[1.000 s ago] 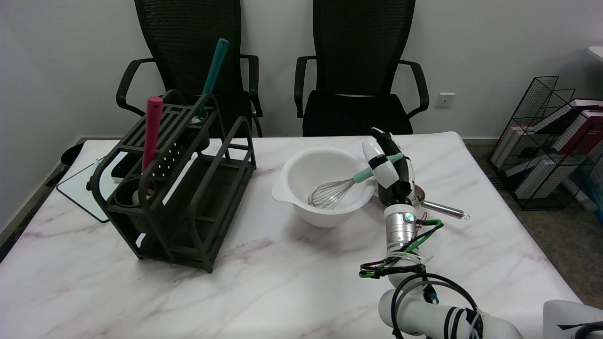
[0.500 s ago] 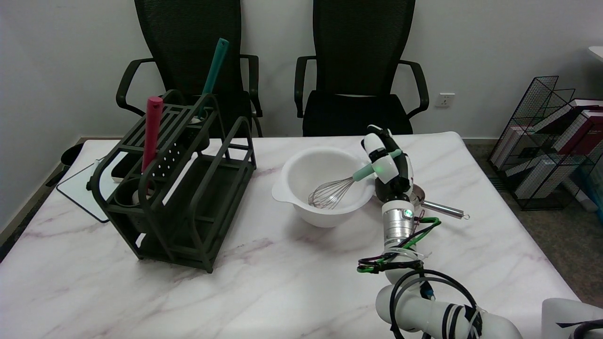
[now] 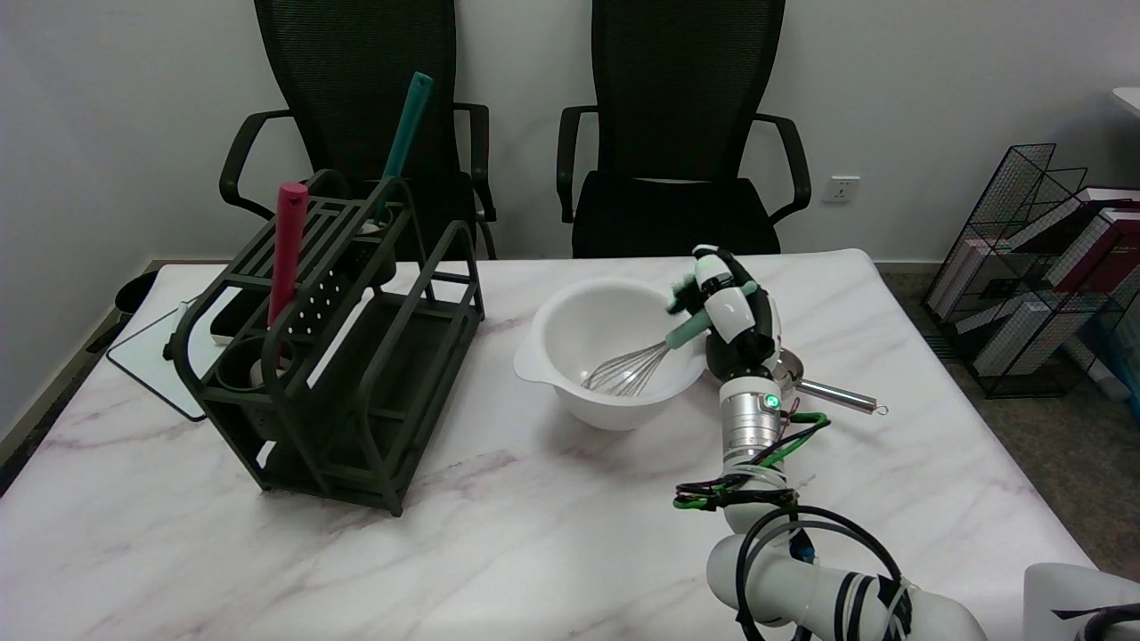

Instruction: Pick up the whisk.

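Note:
The whisk lies tilted inside the white mixing bowl at the table's centre. Its wire head rests low in the bowl and its mint-green handle rises over the right rim. My right hand is at the bowl's right edge. It grips the upper end of the handle with its fingers wrapped round it. The end of the handle pokes out past the fingers.
A dark green utensil rack stands at the left, holding a red-handled tool and a teal-handled tool. A metal utensil's handle lies just right of my wrist. A white board lies at the far left. Two black chairs stand behind the table.
My hand has shifted a little left, toward the bowl, and its fingers have curled more over the handle. The whisk now tilts more steeply, its wire head lower in the bowl.

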{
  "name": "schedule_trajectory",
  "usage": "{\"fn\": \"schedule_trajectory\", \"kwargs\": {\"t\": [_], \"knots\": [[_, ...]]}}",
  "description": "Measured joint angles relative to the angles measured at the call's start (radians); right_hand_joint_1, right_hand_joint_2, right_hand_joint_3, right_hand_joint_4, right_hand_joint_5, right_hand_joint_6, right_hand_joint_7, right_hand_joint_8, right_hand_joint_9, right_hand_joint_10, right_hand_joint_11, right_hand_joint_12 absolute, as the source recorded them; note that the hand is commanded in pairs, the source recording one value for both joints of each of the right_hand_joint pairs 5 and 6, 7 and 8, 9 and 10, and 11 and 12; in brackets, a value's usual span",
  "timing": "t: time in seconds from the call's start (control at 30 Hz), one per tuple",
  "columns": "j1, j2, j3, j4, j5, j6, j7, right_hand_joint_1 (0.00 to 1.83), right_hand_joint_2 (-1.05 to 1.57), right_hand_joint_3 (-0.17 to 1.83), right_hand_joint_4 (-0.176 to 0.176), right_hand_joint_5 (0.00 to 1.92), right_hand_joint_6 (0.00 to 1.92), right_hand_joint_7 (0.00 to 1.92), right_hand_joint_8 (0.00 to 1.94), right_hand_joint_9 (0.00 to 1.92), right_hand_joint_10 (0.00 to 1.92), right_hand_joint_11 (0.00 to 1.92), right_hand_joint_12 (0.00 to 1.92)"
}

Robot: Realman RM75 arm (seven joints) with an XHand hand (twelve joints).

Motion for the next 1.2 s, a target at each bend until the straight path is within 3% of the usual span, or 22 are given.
{"fn": "schedule_trajectory", "kwargs": {"t": [0.17, 0.4, 0.57, 0.6, 1.2], "knots": [[0.0, 0.0, -0.001, -0.005, 0.01, -0.001, 0.009, 0.94, 0.99, 0.87, 0.0, 1.22, 1.22, 1.71, 1.71, 1.7, 1.7, 1.54, 1.54], [-0.001, 0.0, -0.001, -0.008, 0.017, -0.004, 0.022, 0.87, 1.03, 0.88, 0.0, 1.38, 1.38, 1.77, 1.77, 1.72, 1.72, 1.54, 1.54], [-0.001, 0.002, -0.002, -0.008, 0.019, -0.006, 0.027, 0.83, 1.18, 0.88, 0.0, 1.89, 1.89, 1.91, 1.91, 1.82, 1.82, 1.6, 1.6], [-0.001, 0.003, -0.002, -0.008, 0.02, -0.006, 0.028, 0.83, 1.19, 0.88, 0.0, 1.92, 1.92, 1.92, 1.92, 1.83, 1.83, 1.63, 1.63], [-0.001, 0.027, -0.004, -0.049, 0.014, -0.008, 0.037, 0.84, 1.27, 0.93, 0.0, 1.92, 1.92, 1.92, 1.92, 1.92, 1.92, 1.75, 1.75]]}}
